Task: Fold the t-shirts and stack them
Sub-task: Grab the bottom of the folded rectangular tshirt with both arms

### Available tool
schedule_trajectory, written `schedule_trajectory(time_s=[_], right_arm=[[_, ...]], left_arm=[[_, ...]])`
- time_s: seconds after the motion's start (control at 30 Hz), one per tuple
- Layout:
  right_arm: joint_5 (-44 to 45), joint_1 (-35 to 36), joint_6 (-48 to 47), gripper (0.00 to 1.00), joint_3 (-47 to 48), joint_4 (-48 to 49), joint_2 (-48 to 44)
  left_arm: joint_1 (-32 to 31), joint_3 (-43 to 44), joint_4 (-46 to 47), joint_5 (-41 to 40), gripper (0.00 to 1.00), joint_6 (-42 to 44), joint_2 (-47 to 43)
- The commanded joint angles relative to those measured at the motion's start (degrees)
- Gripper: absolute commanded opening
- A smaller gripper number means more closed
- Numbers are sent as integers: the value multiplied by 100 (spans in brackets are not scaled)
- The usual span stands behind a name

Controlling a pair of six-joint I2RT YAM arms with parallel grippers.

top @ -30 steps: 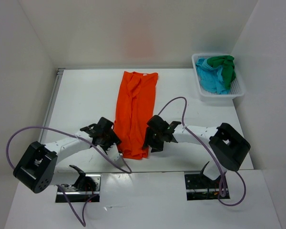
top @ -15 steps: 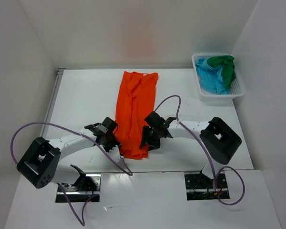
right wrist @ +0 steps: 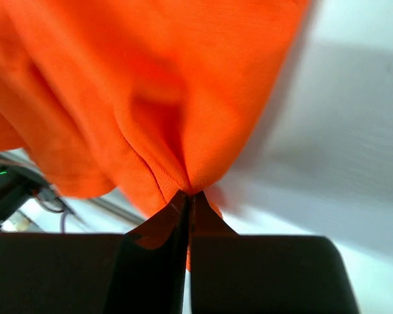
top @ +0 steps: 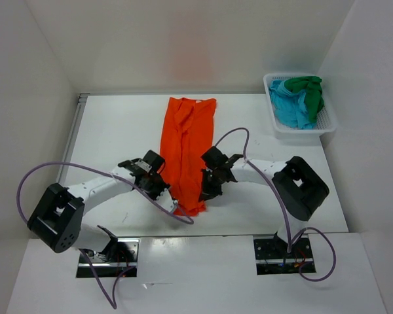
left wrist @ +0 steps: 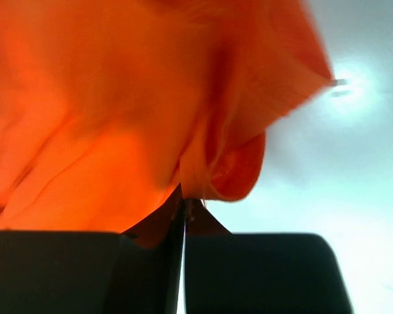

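An orange t-shirt lies folded into a long strip down the middle of the table. My left gripper is shut on its near left edge, and the cloth bunches at the fingertips. My right gripper is shut on the near right edge, pinching a fold of orange cloth. The near end of the strip is lifted slightly between the two grippers. A green t-shirt and a turquoise t-shirt lie crumpled in the basket.
A white mesh basket stands at the back right corner of the table. White walls close the table in on the left, back and right. Purple cables loop from both arms near the front edge.
Both grippers moved in onto the near end of the orange t-shirt and shut on its two edges. The near hem has drawn narrower and risen a little.
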Motion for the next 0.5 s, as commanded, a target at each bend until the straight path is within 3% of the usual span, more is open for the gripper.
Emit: schedule_trajectory(time_s=[0.0,0.2,0.47], right_arm=[[-120,-287,-395,0,697,-278,-189],[-305,-841,-834,0,1805,-805,-14],[-664,-1721,-1458,0,3431,-1131,847]], left_arm=[[334,743,-299,828,0,-904,41],[1055,1954,-441,1277,0,-1932,471],[1285,2852,860,1233,0,-3164,1270]])
